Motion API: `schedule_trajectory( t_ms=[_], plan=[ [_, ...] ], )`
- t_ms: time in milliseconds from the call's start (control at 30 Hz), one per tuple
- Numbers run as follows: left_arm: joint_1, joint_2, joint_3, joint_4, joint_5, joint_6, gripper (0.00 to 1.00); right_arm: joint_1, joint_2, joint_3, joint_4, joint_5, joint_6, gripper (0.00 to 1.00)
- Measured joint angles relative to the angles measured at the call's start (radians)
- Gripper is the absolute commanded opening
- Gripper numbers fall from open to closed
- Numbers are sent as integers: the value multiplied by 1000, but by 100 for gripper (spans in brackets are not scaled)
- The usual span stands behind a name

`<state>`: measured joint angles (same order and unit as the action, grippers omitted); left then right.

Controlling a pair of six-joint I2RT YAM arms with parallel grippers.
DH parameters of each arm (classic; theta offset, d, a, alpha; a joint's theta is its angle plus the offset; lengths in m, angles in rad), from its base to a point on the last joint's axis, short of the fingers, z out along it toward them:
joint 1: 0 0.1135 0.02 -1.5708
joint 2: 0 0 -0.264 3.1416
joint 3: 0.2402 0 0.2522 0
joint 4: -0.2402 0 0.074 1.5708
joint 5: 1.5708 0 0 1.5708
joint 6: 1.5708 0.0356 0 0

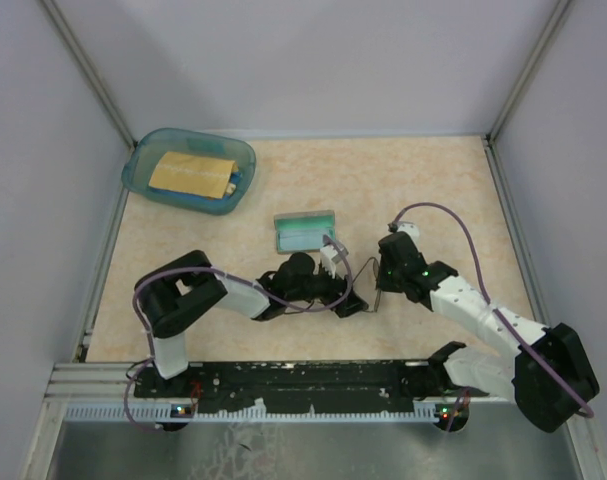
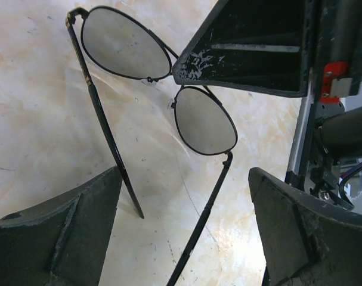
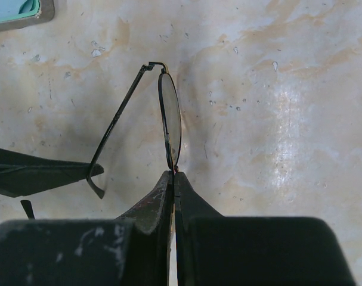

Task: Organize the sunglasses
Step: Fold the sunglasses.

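Light: bright, even, diffuse, from overhead.
Top view: sharp throughout; soft, short shadows lie under both arms on the table (image 1: 433,180).
Right wrist view: a broad white sheen lies on the tabletop at right, with a faint soft shadow beside the sunglasses (image 2: 204,122).
Left wrist view: lenses reflect flat grey. The fingers (image 2: 55,238) of the left gripper (image 2: 183,196) are dark, underexposed and slightly soft-edged.

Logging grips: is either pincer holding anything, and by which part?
Right pincer pinches the thin dark wire-framed sunglasses at the bridge between the lenses; left pincer holds nothing.
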<state>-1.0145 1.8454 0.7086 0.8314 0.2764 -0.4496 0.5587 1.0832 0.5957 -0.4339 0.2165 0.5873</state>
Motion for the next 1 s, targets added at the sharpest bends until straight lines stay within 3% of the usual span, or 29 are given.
schedule_trajectory(
  t_ms=[800, 1000],
  plan=[
    [-39, 49, 78, 6, 49, 5, 93, 0, 0, 0, 1, -2, 0, 0],
    [-39, -20, 33, -40, -23, 28, 94, 0, 0, 0, 0, -2, 0, 0]
  ],
)
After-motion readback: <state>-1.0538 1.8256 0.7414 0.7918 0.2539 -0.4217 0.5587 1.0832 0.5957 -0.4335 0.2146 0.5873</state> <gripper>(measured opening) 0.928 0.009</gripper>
